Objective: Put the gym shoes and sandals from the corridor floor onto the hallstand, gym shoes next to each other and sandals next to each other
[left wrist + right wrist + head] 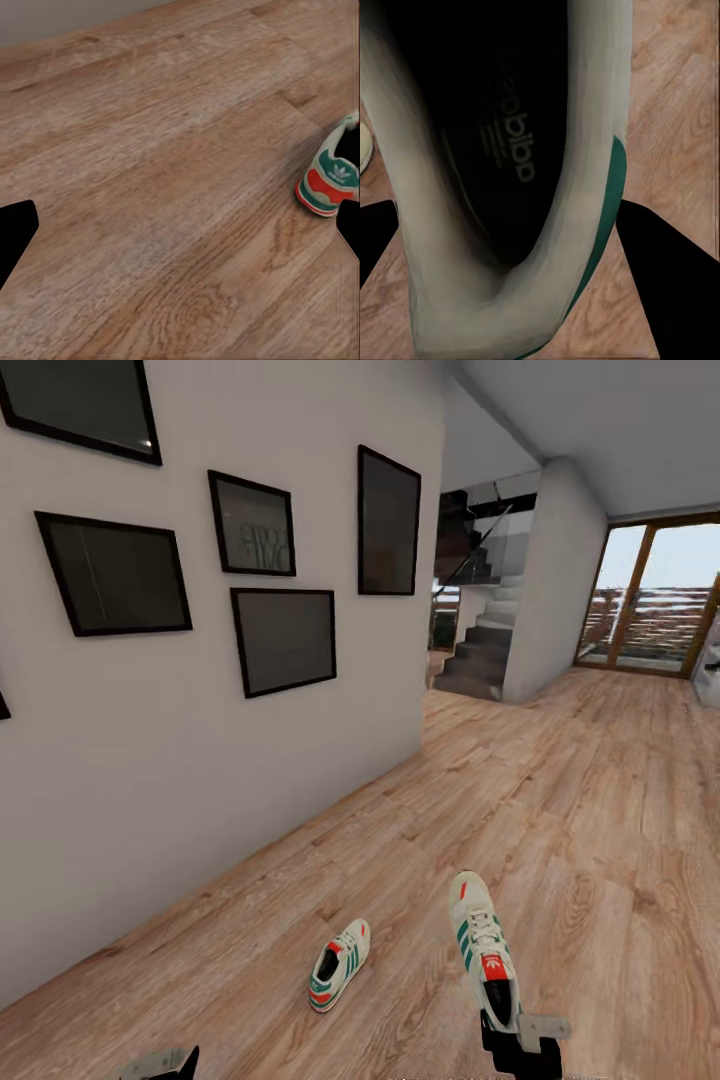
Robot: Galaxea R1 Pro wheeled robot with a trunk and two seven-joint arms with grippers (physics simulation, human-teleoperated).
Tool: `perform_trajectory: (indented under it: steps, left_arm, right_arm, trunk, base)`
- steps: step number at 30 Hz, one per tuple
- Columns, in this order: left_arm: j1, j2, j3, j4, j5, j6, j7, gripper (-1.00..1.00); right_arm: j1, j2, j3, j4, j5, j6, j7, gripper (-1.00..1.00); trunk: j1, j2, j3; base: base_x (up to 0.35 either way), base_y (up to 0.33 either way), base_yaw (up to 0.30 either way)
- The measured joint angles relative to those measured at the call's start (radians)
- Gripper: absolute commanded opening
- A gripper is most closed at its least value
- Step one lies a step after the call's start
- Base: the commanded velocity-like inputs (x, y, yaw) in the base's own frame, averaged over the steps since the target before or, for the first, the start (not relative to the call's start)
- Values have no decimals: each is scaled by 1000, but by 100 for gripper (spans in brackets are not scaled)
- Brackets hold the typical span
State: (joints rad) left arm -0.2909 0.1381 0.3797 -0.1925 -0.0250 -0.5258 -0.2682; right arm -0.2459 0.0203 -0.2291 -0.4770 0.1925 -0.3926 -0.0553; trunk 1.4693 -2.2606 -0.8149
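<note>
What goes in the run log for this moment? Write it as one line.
right gripper: shut on held gym shoe at heel | left gripper: open | second gym shoe: on corridor floor | view: wall, stairs

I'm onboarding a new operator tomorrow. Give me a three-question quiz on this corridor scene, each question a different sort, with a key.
1. True or false: both sneakers lie on the floor.
2. Which pincer grips a sneaker? A) left B) right
3. Fill in: the free sneaker lies nearer the ____ with the framed pictures.

Key:
1. False; the right pincer holds one sneaker by its heel.
2. B; the left pincer is open over bare floor.
3. wall.
</note>
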Motion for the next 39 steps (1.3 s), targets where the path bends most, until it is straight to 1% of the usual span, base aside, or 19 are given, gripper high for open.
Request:
perform_trajectory:
  steps: [21, 26, 35, 39]
  left_arm:
    - [0, 0, 0, -1, 1, 0, 0, 100]
    - [0, 0, 0, -2, 2, 0, 0, 100]
    - [0, 0, 0, -2, 3, 0, 0, 100]
    - [0, 0, 0, -2, 3, 0, 0, 100]
  right_arm:
    - [0, 1, 0, -2, 0, 1, 0, -100]
    - [0, 2, 0, -2, 0, 1, 0, -100]
    - [0, 2, 0, -3, 0, 1, 0, -100]
    - [0, 2, 0, -4, 1, 1, 0, -100]
  trunk:
    - [0, 0, -23]
    - [0, 0, -30]
    - [0, 0, -41]
    - [0, 0, -45]
  base:
    - [0, 5, -187]
    - [0, 188, -174]
    - [0, 274, -173]
    - [0, 54, -101]
